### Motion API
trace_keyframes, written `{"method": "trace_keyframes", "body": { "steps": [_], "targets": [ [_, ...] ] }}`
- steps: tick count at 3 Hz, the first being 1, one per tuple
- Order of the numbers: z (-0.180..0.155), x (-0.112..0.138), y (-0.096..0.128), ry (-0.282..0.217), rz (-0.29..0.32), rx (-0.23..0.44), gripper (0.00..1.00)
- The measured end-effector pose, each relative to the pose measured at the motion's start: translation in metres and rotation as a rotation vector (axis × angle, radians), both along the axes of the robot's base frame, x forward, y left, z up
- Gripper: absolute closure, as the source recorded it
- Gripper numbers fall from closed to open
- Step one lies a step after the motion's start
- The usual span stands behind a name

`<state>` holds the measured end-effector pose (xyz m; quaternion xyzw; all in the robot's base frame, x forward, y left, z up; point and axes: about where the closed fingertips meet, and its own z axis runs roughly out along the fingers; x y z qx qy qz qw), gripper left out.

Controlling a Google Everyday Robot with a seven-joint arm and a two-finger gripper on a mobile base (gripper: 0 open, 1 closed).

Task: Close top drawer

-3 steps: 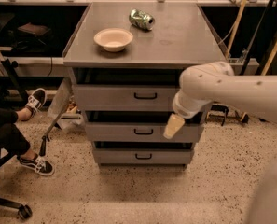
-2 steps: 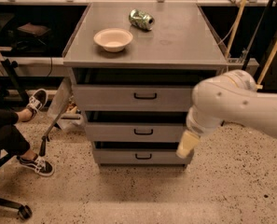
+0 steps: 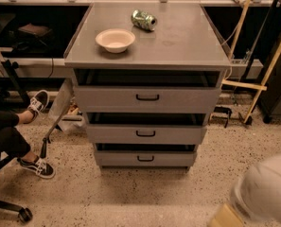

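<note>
Looking at the wide grey metal top drawer (image 3: 178, 100) with the small black loop handle (image 3: 147, 97): sticking out past the front edge of the grey metal table top (image 3: 187, 46), dark gap showing above the tall front panel, so reading it as not closed yet. Same deal going on with the two shorter grey drawers (image 3: 178, 134) below, each poking out a little too.

Spotting the robot's tan-tipped gripper (image 3: 223, 217) hanging way down low, out beyond the front right corner of the table, well apart from every drawer, on the end of a bulky white arm (image 3: 267, 193). Not managing to tell how far open it is, or whether it's holding anything. Guessing at hanging back to line up a straight push on that front panel, but only guessing.

Noticing the cream round bowl (image 3: 115, 39) near the left edge and the crushed green can (image 3: 144, 20) toward the back edge, both sitting on top and out of any push path.

Comparing with a moment ago: no longer covering the right ends of the drawer fronts with that white arm, pulling back instead, leaving all three fronts in plain view. Not seeing any change in the top drawer, still sticking out the same.
</note>
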<state>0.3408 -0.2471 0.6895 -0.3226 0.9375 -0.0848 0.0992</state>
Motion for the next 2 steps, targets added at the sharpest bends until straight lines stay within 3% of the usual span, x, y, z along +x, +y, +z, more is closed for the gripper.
{"method": "trace_keyframes", "body": {
  "steps": [1, 2],
  "targets": [
    [-0.0025, -0.0493, -0.0209, -0.006, -0.113, -0.009, 0.0],
    [-0.0027, -0.0493, -0.0214, -0.006, -0.113, -0.01, 0.0]
  ]
}}
